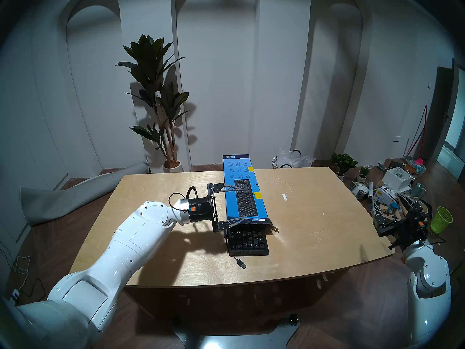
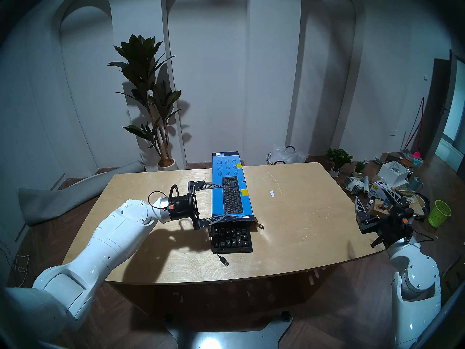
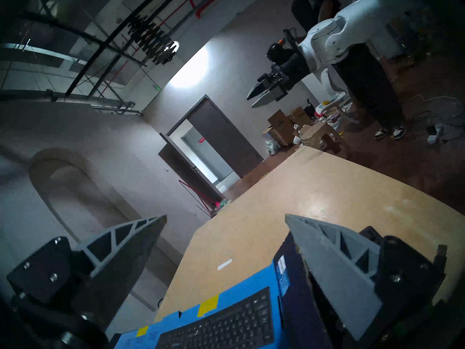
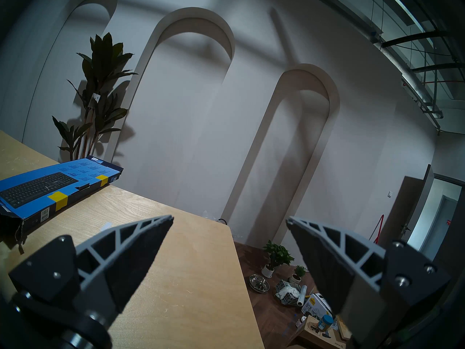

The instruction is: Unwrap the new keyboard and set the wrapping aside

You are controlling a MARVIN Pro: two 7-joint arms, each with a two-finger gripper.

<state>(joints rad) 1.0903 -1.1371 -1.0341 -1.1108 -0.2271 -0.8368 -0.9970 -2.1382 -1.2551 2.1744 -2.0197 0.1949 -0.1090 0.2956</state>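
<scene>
Over the box's left edge with my left end effector (image 1: 237, 205) spread wide and empty; squeezing may drag the half-out keyboard (image 1: 247, 240) along, I think.

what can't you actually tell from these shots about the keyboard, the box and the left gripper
- Keyboard: only its near end sticks out; the blue box hides the rest in both head views.
- Left gripper: jaws wide, fingers over the box's left edge; whether either touches it can't be told, head or left wrist view.
- Cable: the plug end shows, and a stretch along the keyboard's left side.
- Box text: too small.
</scene>
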